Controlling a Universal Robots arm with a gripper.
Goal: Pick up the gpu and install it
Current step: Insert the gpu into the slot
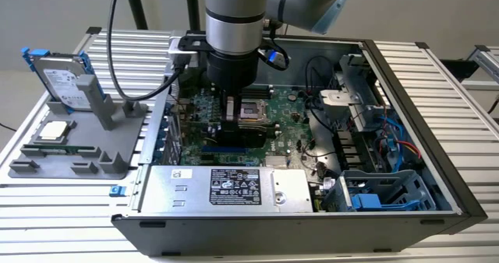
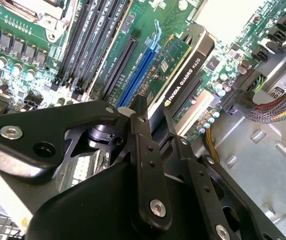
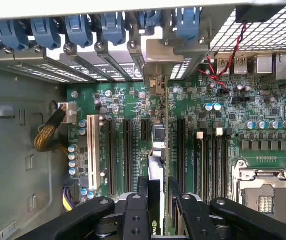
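The gpu (image 2: 183, 75), clenched edgewise between the gripper (image 2: 153, 125) fingers, stands over the motherboard (image 3: 132, 130) slots inside the open computer case (image 1: 436, 99). Judged risk: slight misalignment with the blue slot (image 2: 137, 75), at the card's nine o'clock in the second wrist view, would jam the edge connector.

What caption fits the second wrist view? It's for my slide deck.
Gripper shut on the gpu, holding it edge-down over the motherboard slots.

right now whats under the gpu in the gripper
The gpu, clamped by the gripper, stands over the motherboard, beside the blue slots. The slot directly beneath its edge is hidden from view by the card.
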